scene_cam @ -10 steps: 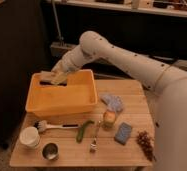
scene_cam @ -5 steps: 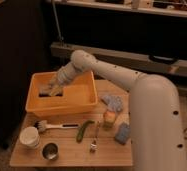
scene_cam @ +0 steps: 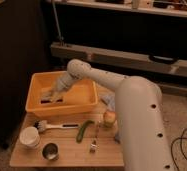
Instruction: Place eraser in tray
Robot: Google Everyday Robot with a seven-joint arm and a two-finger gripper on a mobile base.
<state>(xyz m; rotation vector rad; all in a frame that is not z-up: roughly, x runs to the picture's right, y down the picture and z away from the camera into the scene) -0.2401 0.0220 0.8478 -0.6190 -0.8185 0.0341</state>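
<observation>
Several ways to spoil a placement that looks nearly done. Gripper point(scene_cam: 49, 95) around rim height at the tray point(scene_cam: 37, 107), toward its left front corner and well clear of the floor; no telling from this view how wide it stands or whether anything is clamped in it. Small dark patch right at its tip, most likely the eraser point(scene_cam: 51, 100), on or above the tray floor and inside the walls either way. First risk: pulling up without a clean let-go, dragging the eraser back out over the rim. Second: pressing further down, loading the thin plastic floor and shoving the tray leftward on the table point(scene_cam: 67, 161), where little spare surface shows beyond it. Third: withdrawing along a shallow line, catching the wrist or forearm on the far right rim and tipping or sliding the whole bin. Less likely but worth guarding against: swinging forward on the way out and clipping the brush point(scene_cam: 49, 126), the white bowl point(scene_cam: 30, 136) or the metal cup point(scene_cam: 50, 151), all just in front of the tray. Safest by this reading: release low, then rise straight up before any sideways travel.
</observation>
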